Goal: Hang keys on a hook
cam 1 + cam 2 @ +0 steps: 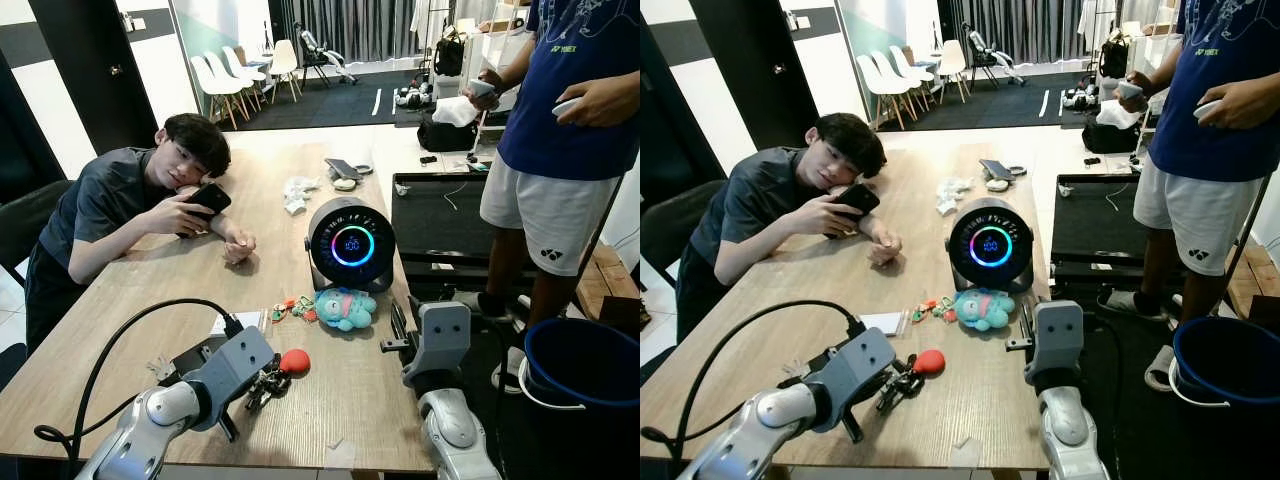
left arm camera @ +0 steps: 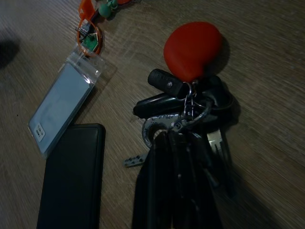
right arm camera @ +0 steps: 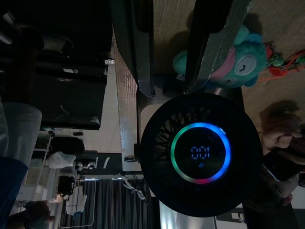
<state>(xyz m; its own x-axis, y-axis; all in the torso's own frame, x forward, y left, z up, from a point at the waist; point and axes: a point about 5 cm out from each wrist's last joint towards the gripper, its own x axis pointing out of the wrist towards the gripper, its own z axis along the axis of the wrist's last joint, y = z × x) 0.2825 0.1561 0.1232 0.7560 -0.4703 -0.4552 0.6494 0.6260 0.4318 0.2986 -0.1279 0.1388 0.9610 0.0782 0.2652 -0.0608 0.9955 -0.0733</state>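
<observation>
My left gripper is down at the near part of the wooden table, its two black fingers drawn close together over the bunch of keys; from the wrist view I cannot tell whether the fingers actually clamp the keys or only rest over them. The keys lie flat on the table surface, gathered on a metal clip, with a red round fob attached at the far end of the bunch. Just beside the keys lie a black flat case and a clear badge holder, the latter joined to an orange and green trinket. In the head views the keys sit just ahead of my left wrist housing, with the red fob touching them. My right gripper is held at the right edge of the table, its fingers set apart with a clear gap between them, pointing toward a teal plush toy and a black round device with a lit colour ring. The plush toy lies directly in front of that device. A person leans on the far left side of the table holding a dark phone. A second person in a blue shirt stands to the right, beside a blue bucket.
</observation>
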